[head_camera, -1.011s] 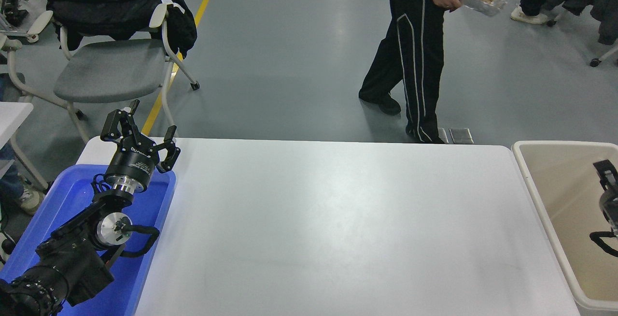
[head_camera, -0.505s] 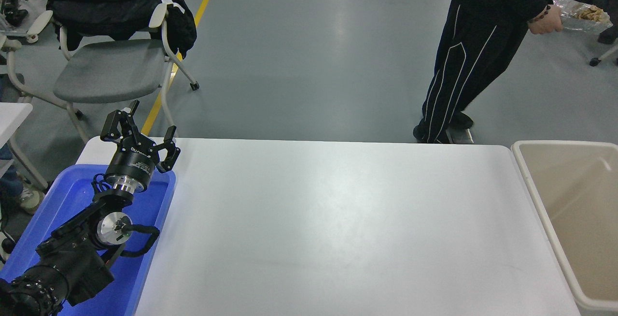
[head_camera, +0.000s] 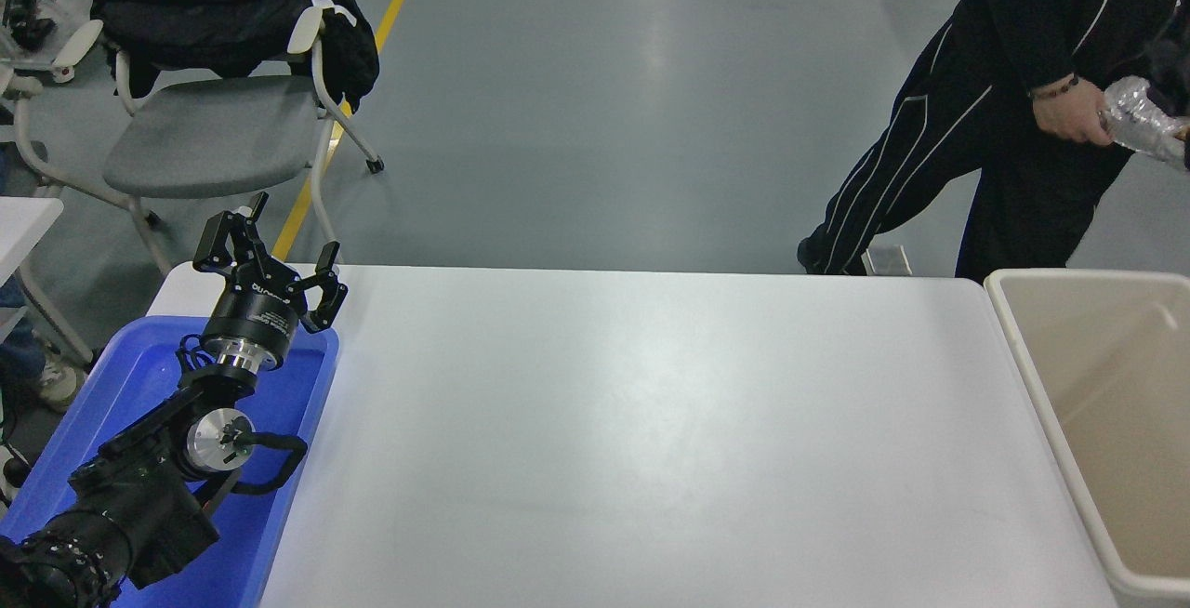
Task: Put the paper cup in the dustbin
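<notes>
No paper cup anywhere in view; the dustbin (head_camera: 1097,422) sits at three o'clock. The left gripper (head_camera: 270,259) is parked at eight o'clock over the blue tray (head_camera: 307,422), jaws spread wide, empty. The right arm is out of sight. Such a cup would be light and crushable, so grip its wall gently.

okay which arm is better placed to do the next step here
Left, by default: only the left gripper is in view, open above the blue tray. The right arm isn't visible, and no paper cup shows on the table or in the dustbin.
</notes>
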Motion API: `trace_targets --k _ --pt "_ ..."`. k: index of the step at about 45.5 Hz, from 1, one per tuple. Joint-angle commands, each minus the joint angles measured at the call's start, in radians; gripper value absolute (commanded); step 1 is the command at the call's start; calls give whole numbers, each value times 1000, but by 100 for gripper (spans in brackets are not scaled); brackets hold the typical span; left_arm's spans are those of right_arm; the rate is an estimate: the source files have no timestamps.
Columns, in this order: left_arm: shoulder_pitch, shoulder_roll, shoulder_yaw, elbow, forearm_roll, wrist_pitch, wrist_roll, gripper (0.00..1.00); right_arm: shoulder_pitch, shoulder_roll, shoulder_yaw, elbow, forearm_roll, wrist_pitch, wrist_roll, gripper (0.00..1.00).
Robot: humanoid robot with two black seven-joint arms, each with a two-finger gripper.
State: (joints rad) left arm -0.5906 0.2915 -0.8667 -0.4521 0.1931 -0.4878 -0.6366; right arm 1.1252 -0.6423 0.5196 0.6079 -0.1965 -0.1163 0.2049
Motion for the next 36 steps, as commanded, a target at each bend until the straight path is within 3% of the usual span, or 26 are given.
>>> trace_targets --k 1,18,25,36 --pt "0 0 0 0 0 0 0 100 -172 78 112 55 -4 -6 281 99" --pt "0 0 0 0 0 0 0 100 -472 268 258 59 -6 3 349 99" --pt "0 0 0 0 0 0 0 100 -536 305 258 84 -6 7 400 99" --pt "0 0 0 0 0 0 0 100 -542 340 258 87 -4 20 401 99"
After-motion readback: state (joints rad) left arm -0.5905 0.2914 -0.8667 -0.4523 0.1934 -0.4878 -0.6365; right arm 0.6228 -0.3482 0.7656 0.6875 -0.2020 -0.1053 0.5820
